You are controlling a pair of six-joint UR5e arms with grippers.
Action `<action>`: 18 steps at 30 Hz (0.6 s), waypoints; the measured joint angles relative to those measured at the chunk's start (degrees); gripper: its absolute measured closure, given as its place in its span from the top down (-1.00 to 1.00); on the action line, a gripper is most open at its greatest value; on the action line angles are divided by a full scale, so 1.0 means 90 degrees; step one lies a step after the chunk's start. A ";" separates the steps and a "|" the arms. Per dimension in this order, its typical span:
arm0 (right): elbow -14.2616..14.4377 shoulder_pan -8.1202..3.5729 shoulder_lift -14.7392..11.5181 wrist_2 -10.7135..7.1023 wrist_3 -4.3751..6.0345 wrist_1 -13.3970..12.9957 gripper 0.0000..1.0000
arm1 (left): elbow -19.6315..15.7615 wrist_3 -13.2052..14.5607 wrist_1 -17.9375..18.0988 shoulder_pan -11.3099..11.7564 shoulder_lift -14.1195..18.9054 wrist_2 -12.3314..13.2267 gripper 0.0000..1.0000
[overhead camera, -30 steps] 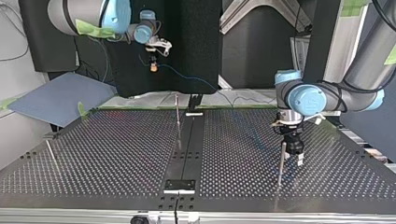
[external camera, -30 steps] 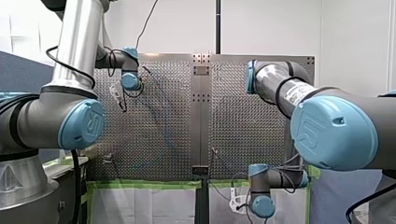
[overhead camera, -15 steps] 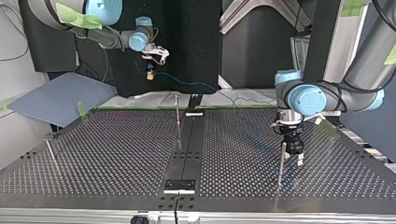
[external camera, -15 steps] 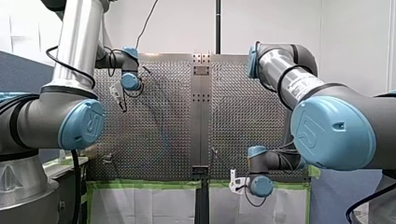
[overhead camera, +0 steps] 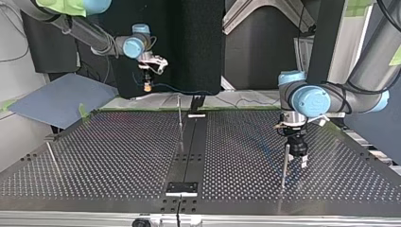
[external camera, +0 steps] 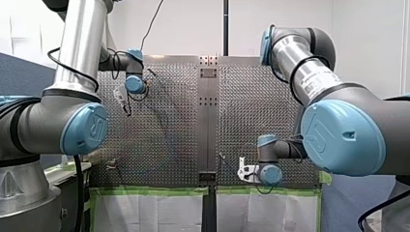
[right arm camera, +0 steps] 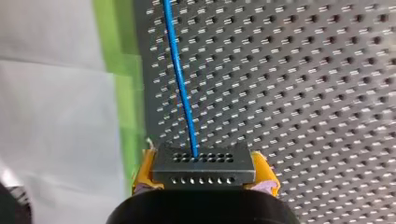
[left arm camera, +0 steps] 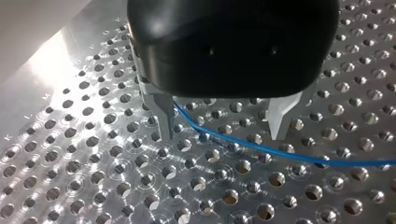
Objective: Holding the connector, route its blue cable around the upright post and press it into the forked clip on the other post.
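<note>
My right gripper is shut with its yellow pads on the black connector. The blue cable leaves the connector and runs out over the perforated table. In the top view my right gripper hangs above the table's far edge, left of the thin middle post. My left gripper is open low over the plate, and the blue cable lies between its metal fingers. In the top view my left gripper stands right beside another upright post.
A third thin post stands at the top view's left edge of the table. A dark central strip divides the two perforated plates. Green tape lines the table's edge, and a blue-grey board leans beyond the far left corner.
My right arm has carried the connector to the left and slightly lower in the top view, coming over the table's edge in the front view. My left arm has not moved.
</note>
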 joint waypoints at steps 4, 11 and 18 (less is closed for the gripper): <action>0.0003 0.0023 -0.0218 -0.0063 -0.0072 0.0049 -1.00 | 0.0000 0.0000 0.0000 0.0001 -0.0002 -0.0004 1.00; 0.0052 0.0071 -0.0592 -0.0076 -0.0183 0.0134 -1.00 | 0.0000 0.0000 -0.0013 -0.0001 -0.0001 -0.0040 1.00; 0.0196 0.0092 -0.0699 -0.0092 -0.0200 0.0104 -1.00 | 0.0001 0.0000 -0.0029 -0.0003 0.0000 -0.0053 1.00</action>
